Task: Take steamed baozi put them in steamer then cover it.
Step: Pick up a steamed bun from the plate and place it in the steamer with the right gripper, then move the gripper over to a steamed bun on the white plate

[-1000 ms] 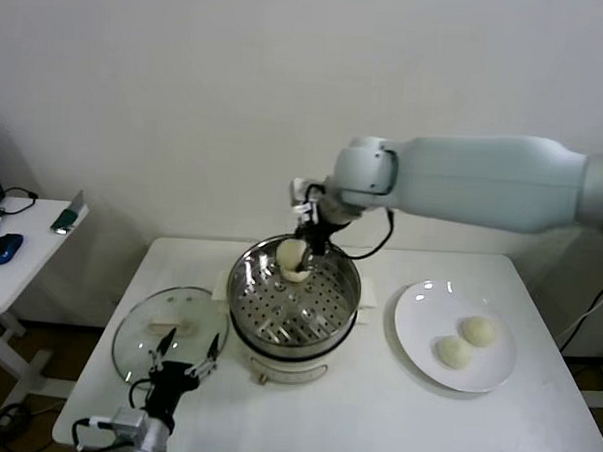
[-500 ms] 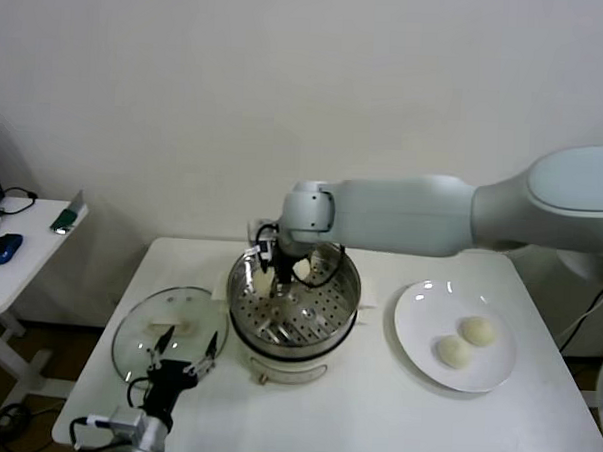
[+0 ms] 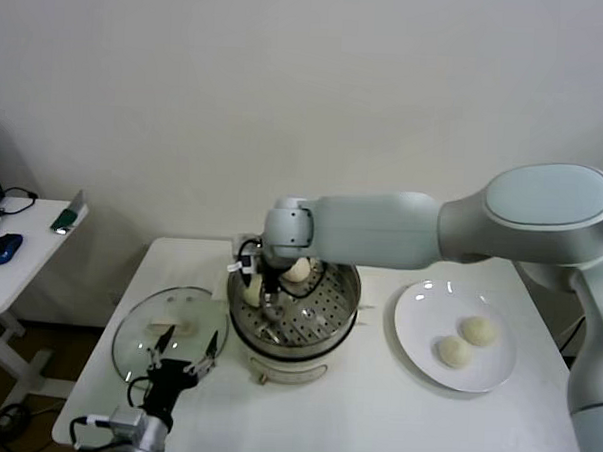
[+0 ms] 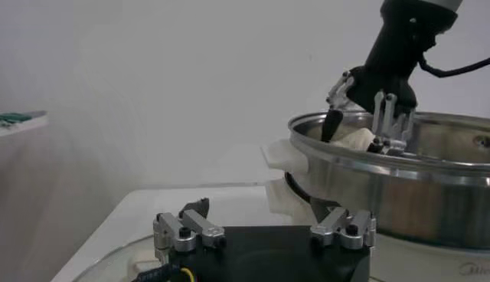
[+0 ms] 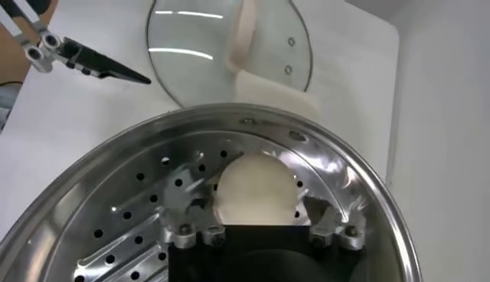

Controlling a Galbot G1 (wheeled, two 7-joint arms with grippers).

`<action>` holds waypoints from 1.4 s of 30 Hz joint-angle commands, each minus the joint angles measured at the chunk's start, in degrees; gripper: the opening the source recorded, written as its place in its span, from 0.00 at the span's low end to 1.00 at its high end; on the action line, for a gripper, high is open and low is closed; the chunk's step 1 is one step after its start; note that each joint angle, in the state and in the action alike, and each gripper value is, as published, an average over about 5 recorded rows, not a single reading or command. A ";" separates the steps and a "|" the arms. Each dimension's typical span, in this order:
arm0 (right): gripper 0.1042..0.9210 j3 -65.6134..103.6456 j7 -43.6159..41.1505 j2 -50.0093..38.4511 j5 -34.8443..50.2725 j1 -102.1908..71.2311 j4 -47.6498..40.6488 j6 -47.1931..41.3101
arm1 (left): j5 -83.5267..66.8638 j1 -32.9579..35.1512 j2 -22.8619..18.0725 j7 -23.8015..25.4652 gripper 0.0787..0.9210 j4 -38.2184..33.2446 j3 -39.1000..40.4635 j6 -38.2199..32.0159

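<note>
We had the right gripper [image 3: 265, 303] spread open around a bun [image 5: 255, 188] resting in the steamer [image 3: 343, 306]; it looked soft and light, best pinched gently at its sides.

White table [image 3: 373, 419], white plate [image 3: 417, 341], side desk [image 3: 20, 264], blue mouse [image 3: 3, 248]

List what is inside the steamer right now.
The steamer holds two baozi on its perforated tray, with the open right gripper over one; the arm hides part of the tray.
</note>
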 commanded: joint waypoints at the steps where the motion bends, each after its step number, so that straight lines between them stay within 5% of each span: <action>1: 0.88 -1.10 -2.53 -2.60 -0.57 3.64 2.76 1.59 | 0.09 0.05 -0.09 0.04 0.88 -0.01 -0.02 0.05; 13: 0.88 -13.48 -23.86 -32.28 -10.97 21.70 11.10 18.05 | 0.32 -0.01 -0.27 0.09 0.88 -0.04 0.27 0.22; 23: 0.88 -19.47 -25.94 -52.04 -25.76 17.11 12.27 21.59 | 0.39 -0.52 -0.35 0.12 0.88 0.48 0.75 0.66; 42: 0.88 7.11 -21.56 -53.12 -37.98 -16.53 3.67 18.33 | 0.52 -0.46 -0.95 0.04 0.88 1.17 0.34 1.08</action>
